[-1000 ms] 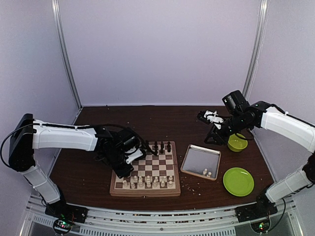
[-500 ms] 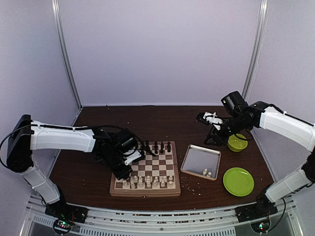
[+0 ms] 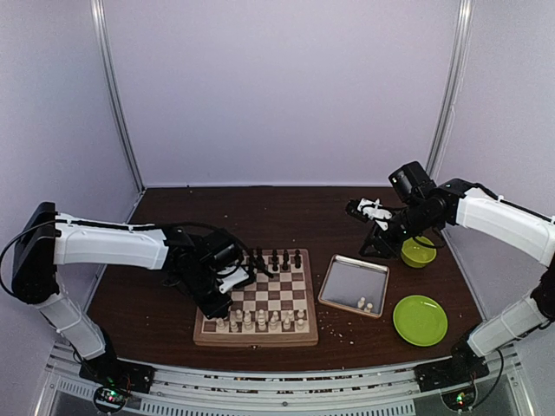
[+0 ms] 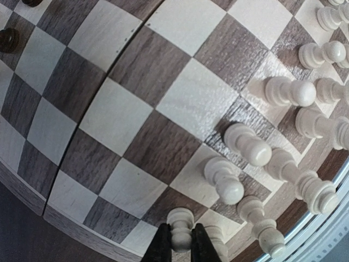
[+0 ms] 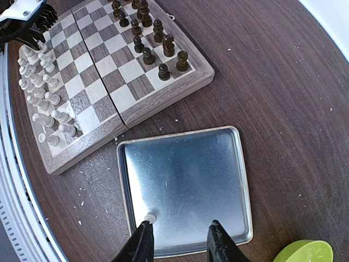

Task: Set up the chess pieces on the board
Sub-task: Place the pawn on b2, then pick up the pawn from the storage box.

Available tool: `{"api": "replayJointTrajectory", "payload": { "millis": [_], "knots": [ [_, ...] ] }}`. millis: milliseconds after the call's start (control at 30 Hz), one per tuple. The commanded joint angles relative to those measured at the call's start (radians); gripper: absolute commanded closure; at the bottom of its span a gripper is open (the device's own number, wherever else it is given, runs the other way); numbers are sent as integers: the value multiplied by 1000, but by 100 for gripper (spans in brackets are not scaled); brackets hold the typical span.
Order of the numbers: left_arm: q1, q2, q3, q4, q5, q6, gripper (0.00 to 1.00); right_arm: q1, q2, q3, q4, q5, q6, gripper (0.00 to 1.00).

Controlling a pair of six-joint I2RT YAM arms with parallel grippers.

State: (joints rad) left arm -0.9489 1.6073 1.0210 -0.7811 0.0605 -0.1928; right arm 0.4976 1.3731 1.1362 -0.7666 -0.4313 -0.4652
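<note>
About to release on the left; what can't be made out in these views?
- Left wrist: most of the left gripper, cut off by the bottom edge.
- Top external: piece types on the board, too small.
- Right wrist: pieces in the tray, mostly cut off beside the right gripper.

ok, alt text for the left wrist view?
Left gripper shut on a cream piece at the edge of the board, seen close from above. More cream pieces crowd the squares to its right; two dark pieces sit at far upper left.

Top view: chess pieces too small to ID.
</note>
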Motion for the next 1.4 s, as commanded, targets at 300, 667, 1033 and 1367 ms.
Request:
{"api": "replayJointTrajectory", "payload": {
  "millis": [300, 667, 1033, 1367],
  "knots": [
    [-4, -20, 13, 3, -25, -2, 73, -5, 6, 13, -16, -14, -6, 66],
    [43, -29, 245, -145, -209, 137, 66, -5, 5, 19, -19, 3, 0, 66],
    [82, 6, 632, 32, -447, 368, 58, -5, -33, 47, -152, 160, -82, 67],
    [276, -86, 377, 461, -183, 277, 4, 57, 57, -60, -194, 293, -131, 70]
  ]
}}
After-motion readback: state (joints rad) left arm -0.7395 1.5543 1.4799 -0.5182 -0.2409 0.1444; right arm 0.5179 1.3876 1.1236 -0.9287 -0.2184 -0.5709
